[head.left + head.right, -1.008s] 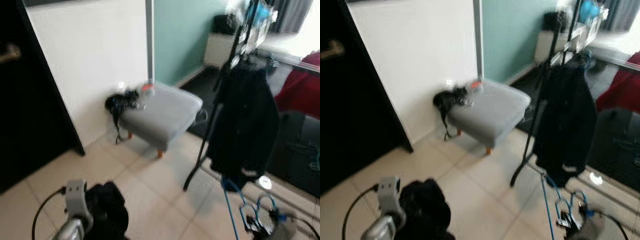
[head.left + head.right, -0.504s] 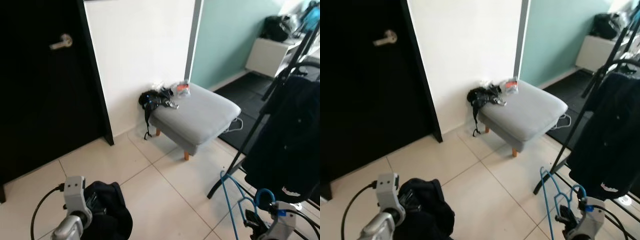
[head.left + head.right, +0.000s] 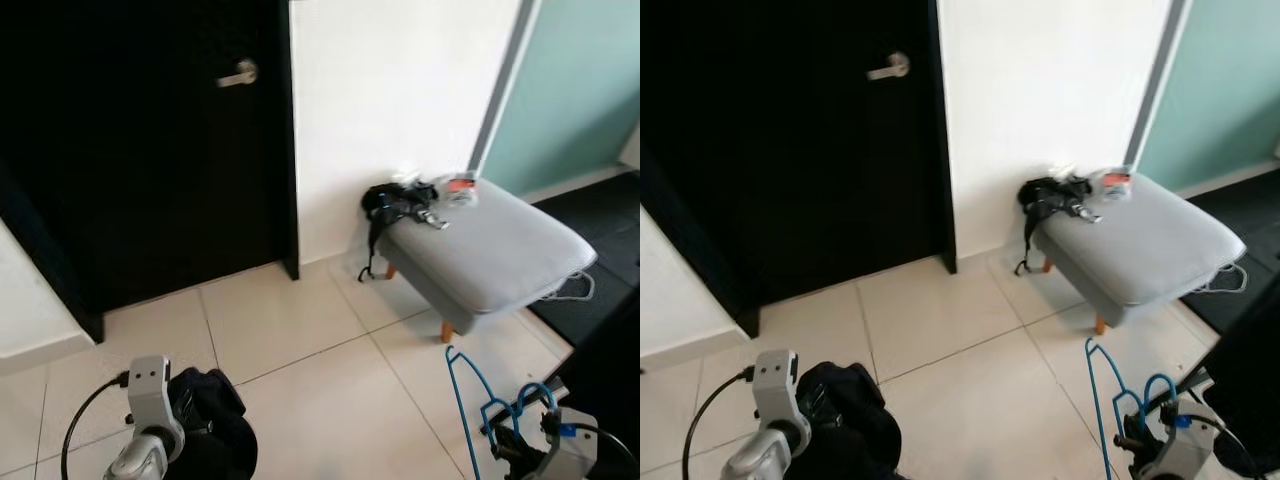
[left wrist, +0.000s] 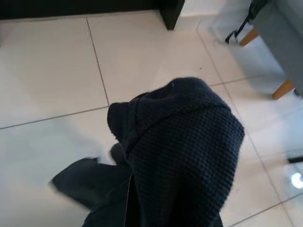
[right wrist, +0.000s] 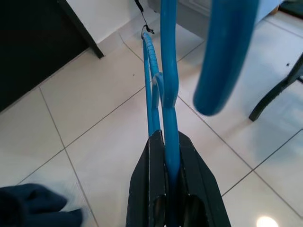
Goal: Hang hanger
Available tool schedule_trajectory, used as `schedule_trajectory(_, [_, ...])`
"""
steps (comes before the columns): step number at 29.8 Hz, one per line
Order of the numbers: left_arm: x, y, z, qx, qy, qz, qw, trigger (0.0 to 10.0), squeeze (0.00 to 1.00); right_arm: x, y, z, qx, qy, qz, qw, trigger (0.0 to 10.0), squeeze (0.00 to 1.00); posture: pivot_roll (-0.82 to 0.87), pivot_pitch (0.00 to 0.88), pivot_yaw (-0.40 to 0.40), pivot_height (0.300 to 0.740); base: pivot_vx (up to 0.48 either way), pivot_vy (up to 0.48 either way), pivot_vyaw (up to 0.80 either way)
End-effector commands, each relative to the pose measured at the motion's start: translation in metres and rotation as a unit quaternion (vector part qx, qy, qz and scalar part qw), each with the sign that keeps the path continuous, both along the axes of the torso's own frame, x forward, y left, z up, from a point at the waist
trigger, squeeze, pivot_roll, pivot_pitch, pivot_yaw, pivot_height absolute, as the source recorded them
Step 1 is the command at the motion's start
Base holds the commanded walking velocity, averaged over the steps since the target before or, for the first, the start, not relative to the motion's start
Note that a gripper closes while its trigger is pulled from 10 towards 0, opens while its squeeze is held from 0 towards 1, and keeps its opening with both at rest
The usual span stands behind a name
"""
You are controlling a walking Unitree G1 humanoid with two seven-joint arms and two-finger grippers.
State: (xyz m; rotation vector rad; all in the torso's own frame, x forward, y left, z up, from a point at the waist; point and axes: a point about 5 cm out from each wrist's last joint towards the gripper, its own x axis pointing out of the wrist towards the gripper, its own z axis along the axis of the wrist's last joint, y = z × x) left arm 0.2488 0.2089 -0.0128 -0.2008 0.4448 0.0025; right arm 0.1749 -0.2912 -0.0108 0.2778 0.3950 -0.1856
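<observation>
I'm clamping the blue hanger (image 5: 168,109) in my right gripper (image 5: 171,142), its hook above the fingers; left gripper (image 3: 190,425) is gripping a dark knit garment (image 4: 184,151) draping below

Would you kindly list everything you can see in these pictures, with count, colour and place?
hanger: one, blue, held in the right gripper, low on the robot's right
garment: one, dark knit, at the left gripper, low on the robot's left
footstool: one, grey with wooden legs, against the wall
strap bundle: one, black, on the footstool's corner near the wall
door: one, black with a silver handle, left of the white wall
floor: pale tiles
left gripper: one, black, wrapped by the garment
right gripper: one, black, closed on the hanger
</observation>
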Motion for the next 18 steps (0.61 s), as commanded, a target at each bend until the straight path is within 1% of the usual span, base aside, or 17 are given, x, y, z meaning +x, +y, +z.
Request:
schedule_trajectory(1, [-0.0008, 0.0054, 0.0027, 0.012, -0.011, 0.005, 1.0, 10.0, 0.0, 0.0011, 0.005, -0.0016, 0.007, -0.001, 0.007, 1.0, 10.0, 0.0, -0.01, 0.061, -0.035, 0.74, 0.0, 0.0, 0.73])
schedule_trajectory(18, [-0.0031, 0.0044, 0.0019, 0.011, -0.013, 0.004, 1.0, 10.0, 0.0, -0.0007, 0.0032, -0.0027, 0.01, 0.003, 0.008, 1.0, 10.0, 0.0, 0.0, 0.054, -0.051, 0.74, 0.0, 0.0, 0.73])
